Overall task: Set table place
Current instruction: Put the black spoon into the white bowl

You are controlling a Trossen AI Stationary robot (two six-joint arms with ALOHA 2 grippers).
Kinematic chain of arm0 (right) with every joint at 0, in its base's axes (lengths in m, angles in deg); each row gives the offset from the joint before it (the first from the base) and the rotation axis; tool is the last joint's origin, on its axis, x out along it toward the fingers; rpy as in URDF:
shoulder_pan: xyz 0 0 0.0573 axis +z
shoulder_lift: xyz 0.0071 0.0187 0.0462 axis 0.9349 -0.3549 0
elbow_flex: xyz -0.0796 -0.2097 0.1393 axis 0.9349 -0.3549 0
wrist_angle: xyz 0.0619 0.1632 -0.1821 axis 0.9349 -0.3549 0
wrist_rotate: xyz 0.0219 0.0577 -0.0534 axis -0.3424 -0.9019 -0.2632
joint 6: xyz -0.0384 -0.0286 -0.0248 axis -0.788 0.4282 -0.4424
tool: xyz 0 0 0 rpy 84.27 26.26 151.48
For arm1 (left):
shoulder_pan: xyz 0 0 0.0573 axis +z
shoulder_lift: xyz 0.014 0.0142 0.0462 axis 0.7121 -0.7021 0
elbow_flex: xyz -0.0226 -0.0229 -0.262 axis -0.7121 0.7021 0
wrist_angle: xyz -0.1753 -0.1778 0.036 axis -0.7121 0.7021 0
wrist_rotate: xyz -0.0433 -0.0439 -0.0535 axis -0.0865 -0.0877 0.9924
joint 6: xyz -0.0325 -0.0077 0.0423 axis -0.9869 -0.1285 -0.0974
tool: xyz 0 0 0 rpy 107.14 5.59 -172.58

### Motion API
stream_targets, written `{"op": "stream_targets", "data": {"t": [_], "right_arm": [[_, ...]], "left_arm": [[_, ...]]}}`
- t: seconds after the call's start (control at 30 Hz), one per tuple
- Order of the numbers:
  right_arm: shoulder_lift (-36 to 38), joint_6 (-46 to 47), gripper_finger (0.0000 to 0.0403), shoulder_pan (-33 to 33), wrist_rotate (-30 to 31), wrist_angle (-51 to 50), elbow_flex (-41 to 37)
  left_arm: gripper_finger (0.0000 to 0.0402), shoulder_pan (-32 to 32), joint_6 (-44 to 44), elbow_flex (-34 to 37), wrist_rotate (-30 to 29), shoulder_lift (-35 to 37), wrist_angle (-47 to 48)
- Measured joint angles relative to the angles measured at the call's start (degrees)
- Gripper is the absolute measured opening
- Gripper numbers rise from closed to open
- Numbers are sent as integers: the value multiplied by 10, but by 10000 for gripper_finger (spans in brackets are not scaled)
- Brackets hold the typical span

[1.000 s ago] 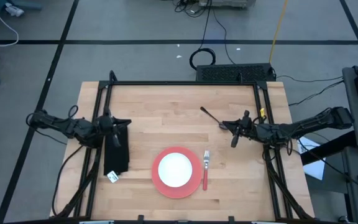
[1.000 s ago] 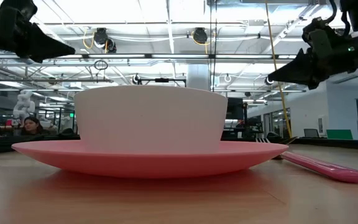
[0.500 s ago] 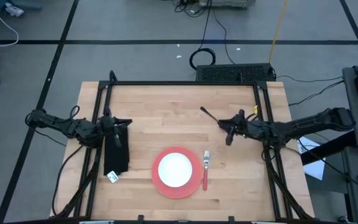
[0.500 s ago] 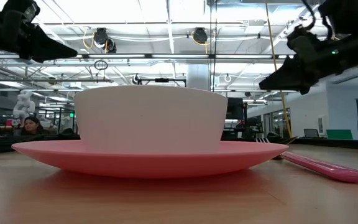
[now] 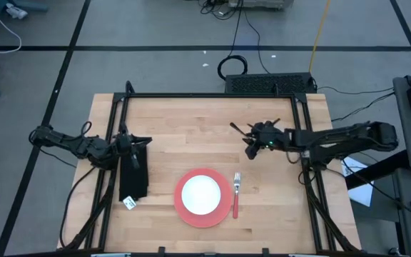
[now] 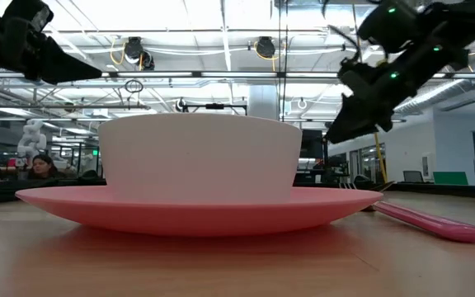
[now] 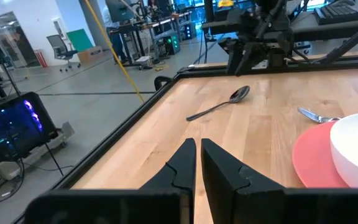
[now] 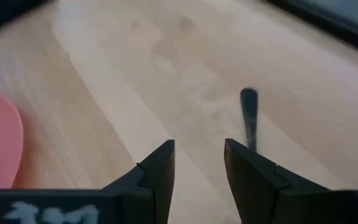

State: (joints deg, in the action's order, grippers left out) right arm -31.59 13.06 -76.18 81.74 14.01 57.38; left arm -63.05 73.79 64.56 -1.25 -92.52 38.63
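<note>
A dark metal spoon (image 5: 238, 130) lies flat on the table (image 5: 191, 121), right of its middle; it also shows in the left wrist view (image 7: 219, 106). My right gripper (image 5: 251, 145) hovers open above the spoon's bowl end, tipped downward (image 6: 334, 134), and touches nothing; the handle's end (image 8: 248, 118) shows beyond its fingers. A white bowl (image 5: 201, 193) sits on a pink plate (image 5: 220, 214) near the front edge, with a pink-handled fork (image 5: 235, 194) just to the right of the plate. My left gripper (image 7: 198, 163) is shut and raised at the left.
A folded black napkin (image 5: 134, 177) with a white tag (image 5: 128, 204) lies at the left, under and in front of my left gripper. Black frame rails (image 5: 212, 96) run along the table's far, left and right sides. Bare wood lies between the spoon and the plate.
My right gripper has moved toward the table's left and slightly toward the far edge, over the spoon's bowl end. It has tipped its fingers down toward the table and opened. The spoon, plate, bowl and fork have stayed in place.
</note>
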Motion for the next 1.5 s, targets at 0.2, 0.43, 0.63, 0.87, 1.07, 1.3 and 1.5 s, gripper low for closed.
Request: {"op": "stream_targets", "data": {"t": [0.2,0.43,0.63,0.87,1.07,1.3,1.5], "right_arm": [[-82,-17,128,-33,-37,-81,65],[-148,-26,128,-68,-76,-150,105],[-164,-28,128,-94,-75,-150,113],[-165,-28,128,-119,-99,-164,114],[-165,-28,128,-126,-104,-181,114],[-165,-64,128,-126,-118,-179,114],[-165,-90,128,-129,-118,-177,114]], "left_arm": [[31,0,0,0,1,0,1],[31,0,0,0,4,0,1],[31,0,0,0,4,0,1],[31,0,4,0,4,0,1],[31,0,4,0,4,0,0],[31,0,4,0,4,0,0],[31,0,4,0,4,0,0]]}}
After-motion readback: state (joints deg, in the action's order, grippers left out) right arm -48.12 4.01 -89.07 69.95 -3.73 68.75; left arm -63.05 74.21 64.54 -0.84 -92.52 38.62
